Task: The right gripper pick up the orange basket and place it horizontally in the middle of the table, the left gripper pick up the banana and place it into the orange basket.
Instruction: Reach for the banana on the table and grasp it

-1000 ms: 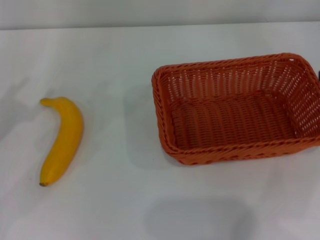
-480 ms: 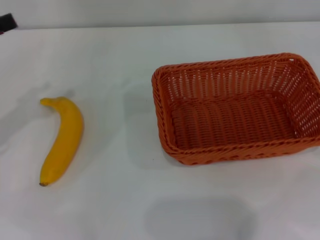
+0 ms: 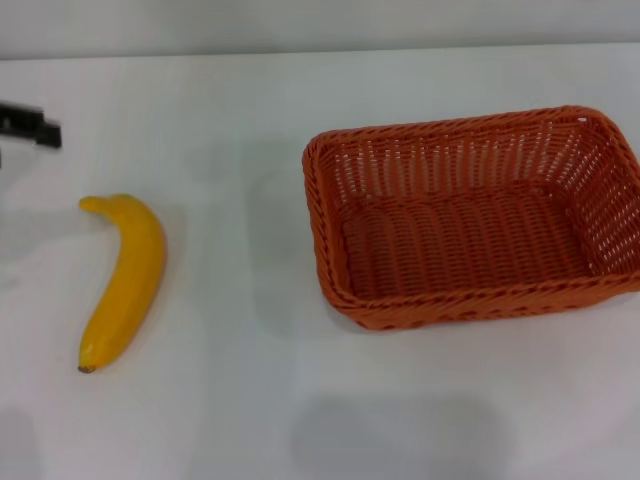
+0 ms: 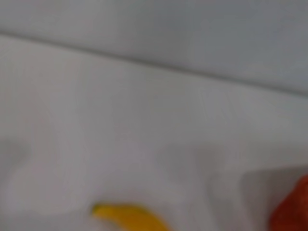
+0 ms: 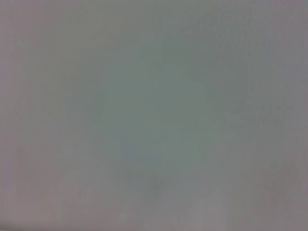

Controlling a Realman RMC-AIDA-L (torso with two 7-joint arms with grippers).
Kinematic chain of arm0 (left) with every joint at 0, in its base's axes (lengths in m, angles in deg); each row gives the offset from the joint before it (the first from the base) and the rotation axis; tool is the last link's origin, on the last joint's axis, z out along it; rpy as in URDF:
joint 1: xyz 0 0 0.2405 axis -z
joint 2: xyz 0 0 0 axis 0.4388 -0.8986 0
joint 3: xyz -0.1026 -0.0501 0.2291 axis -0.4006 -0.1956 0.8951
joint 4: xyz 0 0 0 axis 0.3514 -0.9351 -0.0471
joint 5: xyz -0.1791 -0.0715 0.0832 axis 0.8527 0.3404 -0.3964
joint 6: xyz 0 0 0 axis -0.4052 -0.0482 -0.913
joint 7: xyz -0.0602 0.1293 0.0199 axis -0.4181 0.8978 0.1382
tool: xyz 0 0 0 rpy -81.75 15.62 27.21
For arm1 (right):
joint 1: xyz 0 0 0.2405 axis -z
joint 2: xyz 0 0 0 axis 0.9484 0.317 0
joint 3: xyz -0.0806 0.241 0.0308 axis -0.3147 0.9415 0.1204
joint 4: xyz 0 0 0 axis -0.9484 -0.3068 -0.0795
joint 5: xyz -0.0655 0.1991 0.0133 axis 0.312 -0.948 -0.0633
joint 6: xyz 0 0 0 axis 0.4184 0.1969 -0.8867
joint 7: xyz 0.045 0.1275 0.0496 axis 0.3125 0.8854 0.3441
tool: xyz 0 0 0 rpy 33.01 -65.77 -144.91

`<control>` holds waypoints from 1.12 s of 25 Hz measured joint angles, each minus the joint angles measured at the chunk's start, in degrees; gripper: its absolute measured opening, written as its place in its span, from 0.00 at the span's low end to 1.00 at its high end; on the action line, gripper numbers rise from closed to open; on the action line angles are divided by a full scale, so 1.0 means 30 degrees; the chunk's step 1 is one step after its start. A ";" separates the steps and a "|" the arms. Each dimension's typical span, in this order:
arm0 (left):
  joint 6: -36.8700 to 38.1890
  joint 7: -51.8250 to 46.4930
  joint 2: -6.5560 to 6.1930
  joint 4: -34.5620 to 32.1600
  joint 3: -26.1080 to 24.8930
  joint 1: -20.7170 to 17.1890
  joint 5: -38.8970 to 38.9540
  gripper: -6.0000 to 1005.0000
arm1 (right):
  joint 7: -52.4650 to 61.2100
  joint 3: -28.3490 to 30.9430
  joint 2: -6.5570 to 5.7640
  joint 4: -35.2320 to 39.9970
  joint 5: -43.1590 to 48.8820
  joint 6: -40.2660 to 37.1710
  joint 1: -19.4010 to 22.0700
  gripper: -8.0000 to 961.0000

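On a white bench (image 3: 230, 110), the banana (image 3: 125, 280) is best taken mid-length by the left tool (image 3: 30, 125), its grip state indiscernible, before transfer to the orange basket (image 3: 470, 215).

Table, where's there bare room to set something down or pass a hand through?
The widest bare patch of the table lies between the banana and the orange basket. The near strip in front of both is bare too. It is tighter at the left edge, where the left gripper sits just beyond the banana's stem end.
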State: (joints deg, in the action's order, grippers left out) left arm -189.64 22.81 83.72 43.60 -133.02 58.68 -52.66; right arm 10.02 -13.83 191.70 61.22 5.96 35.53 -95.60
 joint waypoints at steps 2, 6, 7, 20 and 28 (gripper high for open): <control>0.0031 -0.0313 -0.0029 -0.0649 0.0383 0.0444 -0.1447 0.78 | -0.0605 0.0007 0.0158 -0.0028 -0.0456 -0.0685 0.0016 0.70; 0.0242 -0.0453 0.0017 -0.2265 0.0459 0.1157 -0.3830 0.78 | -0.1311 -0.0364 0.0792 0.0032 -0.0623 -0.1957 -0.0068 0.70; 0.0359 -0.0460 0.0096 -0.2812 0.0473 0.1511 -0.4377 0.77 | -0.1423 -0.0417 0.0911 0.0114 -0.0665 -0.2111 0.0012 0.70; 0.3537 -0.0061 0.0366 -0.9877 0.1745 0.4661 -0.5984 0.76 | -0.1893 -0.0480 0.1690 0.0250 -0.1303 -0.2239 0.0296 0.70; 0.4343 -0.0224 0.0323 -1.1968 0.2265 0.5601 -0.6224 0.76 | -0.2076 -0.0505 0.1761 0.0092 -0.1692 -0.2367 0.0103 0.70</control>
State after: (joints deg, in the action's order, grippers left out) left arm -176.61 22.14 84.69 7.70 -126.22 75.49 -71.34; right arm 3.79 -15.35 196.98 61.49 0.89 28.43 -95.30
